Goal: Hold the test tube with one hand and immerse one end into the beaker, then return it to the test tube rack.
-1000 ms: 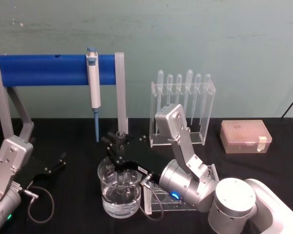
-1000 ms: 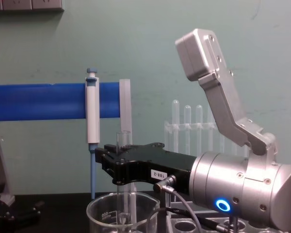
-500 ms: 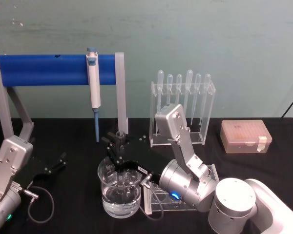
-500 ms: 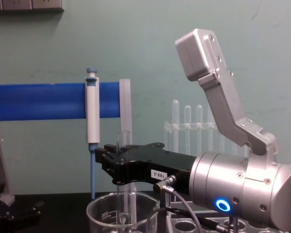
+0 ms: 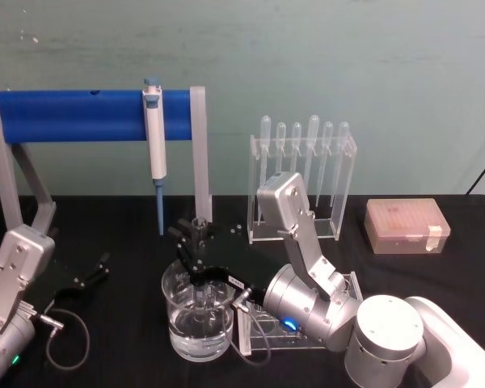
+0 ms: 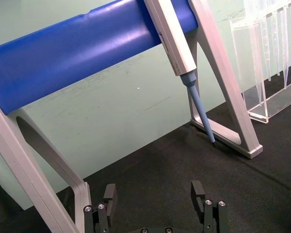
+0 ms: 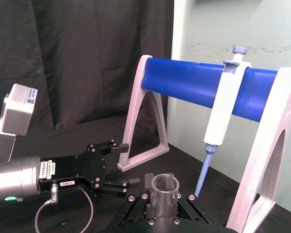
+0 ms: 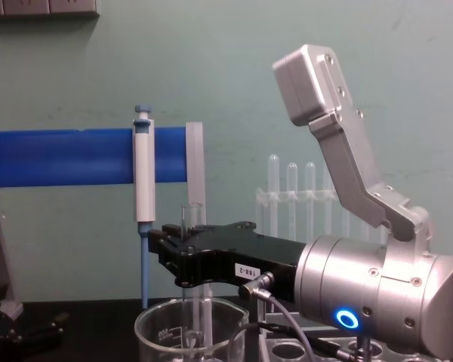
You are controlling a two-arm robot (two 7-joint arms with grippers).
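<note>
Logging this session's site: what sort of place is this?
Likely a lab bench: a pipettor hangs on a blue stand, and the right pincer holds a test tube in a beaker.

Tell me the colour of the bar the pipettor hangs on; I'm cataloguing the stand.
The bar is bright blue, clearest in the left wrist view.

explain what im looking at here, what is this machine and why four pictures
It is a two-armed robot at a black table. One picture comes from its head, one from its chest, one from each wrist. The right gripper is shut on a glass test tube, held upright with its lower end inside the beaker. The left gripper rests open at the table's left. Behind stand a blue bar holding a pipettor, a clear rack of pipettes and an orange box.
</note>
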